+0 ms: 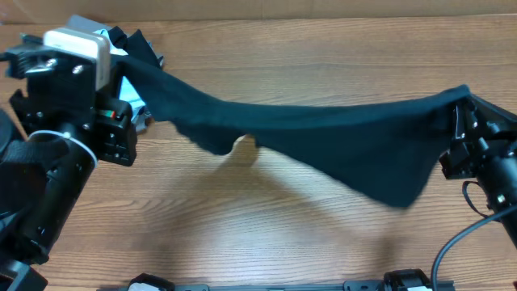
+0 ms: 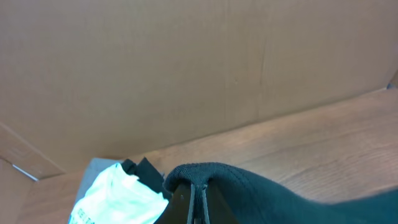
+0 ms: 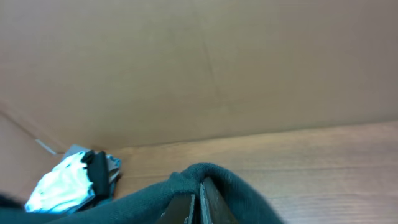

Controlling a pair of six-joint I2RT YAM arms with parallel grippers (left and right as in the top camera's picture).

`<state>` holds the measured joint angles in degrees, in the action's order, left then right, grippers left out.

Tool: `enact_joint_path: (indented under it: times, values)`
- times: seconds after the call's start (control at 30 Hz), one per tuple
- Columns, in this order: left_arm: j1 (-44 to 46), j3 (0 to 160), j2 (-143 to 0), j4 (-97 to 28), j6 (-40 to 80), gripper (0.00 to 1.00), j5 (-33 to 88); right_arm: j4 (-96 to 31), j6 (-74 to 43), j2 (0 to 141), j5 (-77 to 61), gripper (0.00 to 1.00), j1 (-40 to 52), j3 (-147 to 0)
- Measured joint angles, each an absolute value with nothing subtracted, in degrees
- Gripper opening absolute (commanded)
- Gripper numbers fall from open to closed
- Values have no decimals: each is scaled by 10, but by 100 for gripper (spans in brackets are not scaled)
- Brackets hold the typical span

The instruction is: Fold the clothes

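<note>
The dark navy T-shirt (image 1: 323, 133) hangs stretched in the air between my two grippers and sags in the middle above the wooden table. Its lower edge droops lowest at the right. My left gripper (image 2: 198, 191) is shut on a bunched fold of the shirt (image 2: 280, 199) at the far left, near the back of the table (image 1: 123, 71). My right gripper (image 3: 198, 196) is shut on another fold of the shirt (image 3: 143, 202) at the right edge (image 1: 459, 103). The white chest logo is not visible.
A pile with a light blue T-shirt with white lettering (image 2: 115, 198) and a grey garment (image 2: 93, 169) lies at the back left, behind my left arm (image 1: 133, 113). A cardboard wall (image 2: 186, 74) stands along the table's back.
</note>
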<state>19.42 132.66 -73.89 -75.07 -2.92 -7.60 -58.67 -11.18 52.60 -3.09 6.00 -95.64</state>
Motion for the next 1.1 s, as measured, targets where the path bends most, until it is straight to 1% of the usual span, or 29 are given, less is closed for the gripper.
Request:
enact_joint_path:
  times: [0.1, 0.2, 0.33, 0.4, 0.53, 0.67, 0.77, 0.9, 0.97, 1.1]
  values:
    - [194, 1333, -772, -732, -30, 4, -75, -580, -118, 552, -13, 4, 60, -957]
    - [194, 1335, -846, -677, -37, 4, -55, -556, -119, 605, 15, 4, 60, -957]
    - [194, 1329, -980, -543, -61, 4, 7, -462, -105, 709, 43, 4, 60, -957]
    - [194, 1322, -1034, -496, -72, 4, 29, -407, -90, 762, 50, 4, 59, -956]
    - [194, 1318, -1075, -477, -97, 4, 45, -371, -69, 814, 54, 4, 44, -956]
    - [194, 1374, -1064, -490, -115, 4, 33, -397, -61, 808, 55, 4, 1, -973]
    - [194, 1416, -1032, -526, -123, 4, 25, -430, -59, 794, 51, 4, -37, -993]
    - [194, 1443, -984, -609, -124, 4, 21, -494, -58, 779, 43, 4, -69, -1002]
    - [194, 1445, -974, -658, -120, 4, 19, -536, -57, 781, 39, 8, -76, -1003]
    - [194, 1424, -996, -740, -105, 4, 17, -604, -44, 815, 32, 8, -98, -1004]
